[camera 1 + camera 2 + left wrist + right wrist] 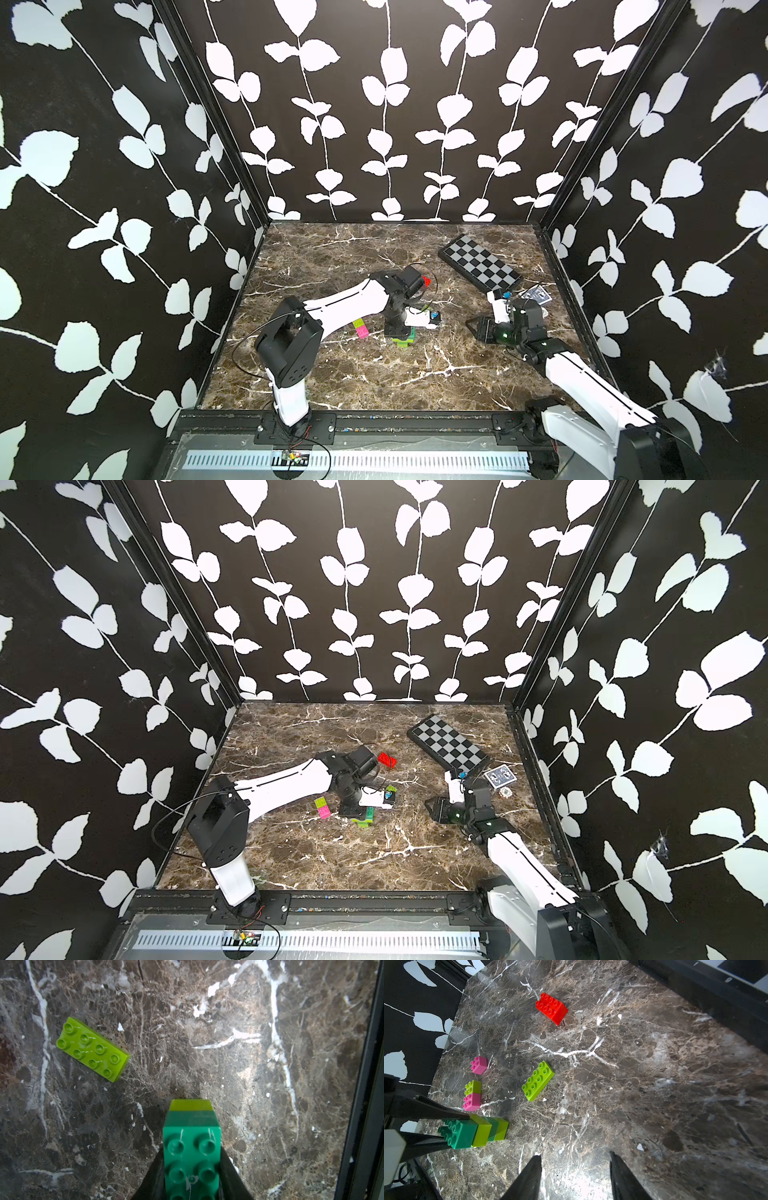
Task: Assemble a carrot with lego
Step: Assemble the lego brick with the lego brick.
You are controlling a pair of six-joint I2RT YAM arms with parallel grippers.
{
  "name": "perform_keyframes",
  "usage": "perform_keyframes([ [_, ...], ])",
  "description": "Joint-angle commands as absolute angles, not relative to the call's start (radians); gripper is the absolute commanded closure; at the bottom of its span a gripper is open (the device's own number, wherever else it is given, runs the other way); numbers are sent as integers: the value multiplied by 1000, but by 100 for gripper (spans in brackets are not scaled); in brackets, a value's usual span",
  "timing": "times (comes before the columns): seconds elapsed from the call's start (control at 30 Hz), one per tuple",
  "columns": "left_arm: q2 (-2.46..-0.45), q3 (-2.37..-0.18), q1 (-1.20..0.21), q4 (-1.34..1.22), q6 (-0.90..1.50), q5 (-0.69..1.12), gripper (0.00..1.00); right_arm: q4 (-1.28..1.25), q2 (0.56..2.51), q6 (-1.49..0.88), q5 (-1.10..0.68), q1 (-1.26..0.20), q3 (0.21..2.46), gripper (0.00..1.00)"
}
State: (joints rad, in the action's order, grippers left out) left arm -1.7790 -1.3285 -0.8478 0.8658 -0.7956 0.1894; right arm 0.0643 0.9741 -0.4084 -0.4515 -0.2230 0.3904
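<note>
Left gripper (192, 1153) clamped on carrot stack (483, 1131), near lime 2x4 brick (538, 1080). Right gripper (574, 1156) half open, empty. I'd hold stack upright, fetch red brick (552, 1008) from beyond lime brick, seat studs square.

I've got the stack of bricks (405, 340) near the middle of the table (374, 382). Just left of it, a pair of small bricks (360, 327), touching. A single small brick (479, 1065) lies past that pair, apart from it. Behind the stack sits the flat brick (390, 789), and the big brick (387, 761) further back. At the back right is the board (480, 264), with the cards (537, 296) just before its near end.
</note>
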Motion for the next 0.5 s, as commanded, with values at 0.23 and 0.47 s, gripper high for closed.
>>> perform_keyframes([
  [0.23,-1813,-1221,-836,923,-784,209,82,39,977,-406,-446,-229,364,47],
  [0.47,-1845,-1157,-836,933,-767,187,83,26,997,-409,-456,-229,371,47],
])
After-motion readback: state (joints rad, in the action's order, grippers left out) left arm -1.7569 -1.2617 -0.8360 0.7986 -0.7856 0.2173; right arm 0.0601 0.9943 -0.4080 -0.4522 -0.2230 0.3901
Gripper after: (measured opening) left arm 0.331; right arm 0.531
